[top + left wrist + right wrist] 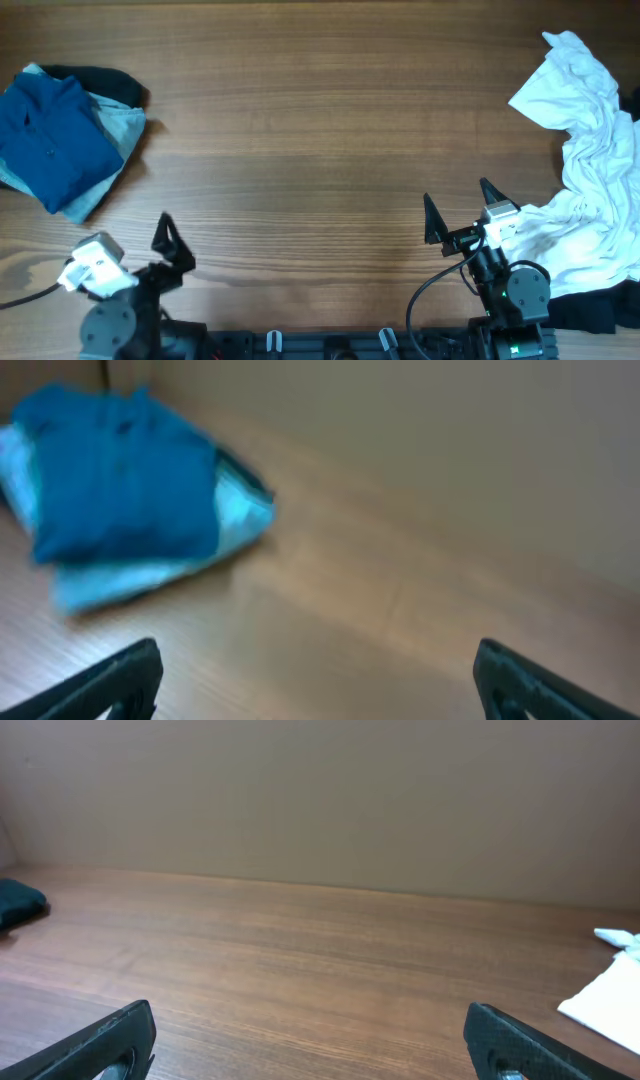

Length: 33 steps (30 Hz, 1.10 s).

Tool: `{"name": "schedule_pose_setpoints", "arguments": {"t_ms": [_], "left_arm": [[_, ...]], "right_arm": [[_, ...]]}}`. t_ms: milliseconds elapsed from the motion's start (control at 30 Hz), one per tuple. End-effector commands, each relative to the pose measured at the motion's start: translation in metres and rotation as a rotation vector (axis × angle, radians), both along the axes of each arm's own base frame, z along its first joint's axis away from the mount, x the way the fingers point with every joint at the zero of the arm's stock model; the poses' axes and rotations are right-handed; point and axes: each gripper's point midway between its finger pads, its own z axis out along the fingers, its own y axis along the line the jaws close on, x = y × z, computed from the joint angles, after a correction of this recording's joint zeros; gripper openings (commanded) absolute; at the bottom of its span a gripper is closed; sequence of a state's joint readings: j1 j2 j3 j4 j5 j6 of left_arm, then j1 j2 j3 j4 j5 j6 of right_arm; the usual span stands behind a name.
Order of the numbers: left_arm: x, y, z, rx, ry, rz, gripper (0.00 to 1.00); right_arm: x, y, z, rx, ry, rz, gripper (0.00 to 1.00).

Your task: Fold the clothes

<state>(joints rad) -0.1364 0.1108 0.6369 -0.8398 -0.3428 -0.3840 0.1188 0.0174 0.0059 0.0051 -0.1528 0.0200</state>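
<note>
A folded stack of blue clothes (58, 135) was seen at the far left of the table (300, 130), with a dark garment (105, 80) showing behind it. Near the front edge, the left gripper (172, 245) was held with fingers spread apart, nothing between them. Further right, the right gripper (462, 208) was likewise parted and empty, just beside a crumpled white garment (590, 170) heaped at the right edge.

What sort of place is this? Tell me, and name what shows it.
Probably a robotics lab bench set up for clothes folding: a wood-grain table, a left arm and right arm mounted at its near edge, a folded blue shirt stack at one end and a crumpled white garment pile at the other.
</note>
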Motion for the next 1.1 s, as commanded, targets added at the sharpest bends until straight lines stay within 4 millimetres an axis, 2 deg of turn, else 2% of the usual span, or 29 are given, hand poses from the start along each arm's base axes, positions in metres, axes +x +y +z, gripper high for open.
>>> {"name": "schedule_pose_setpoints", "arguments": {"t_ms": [0,167,300,400,533,1067], "left_arm": [[0.021,-0.004,-0.017,0.05,-0.095,-0.032,1.0],[0.057,-0.03,-0.024,0.213,-0.244,-0.191,1.0],[0.069,-0.034,-0.027,0.297,-0.34,-0.204,1.0],[0.074,-0.034,-0.049,0.309,-0.317,-0.214,1.0],[0.076,-0.036,-0.086,0.302,-0.192,-0.242,1.0],[0.076,-0.03,-0.085,0.303,-0.193,-0.219,1.0]], "right_arm": [[-0.001,0.0,0.004,-0.015,-0.021,-0.003,1.0],[-0.001,0.0,0.004,-0.015,-0.021,-0.003,1.0],[-0.001,0.0,0.004,-0.015,-0.021,-0.003,1.0],[-0.001,0.0,0.004,-0.015,-0.021,-0.003,1.0],[-0.001,0.0,0.004,-0.015,-0.021,-0.003,1.0],[0.0,0.0,0.003,-0.016,-0.019,-0.003,1.0]]}}
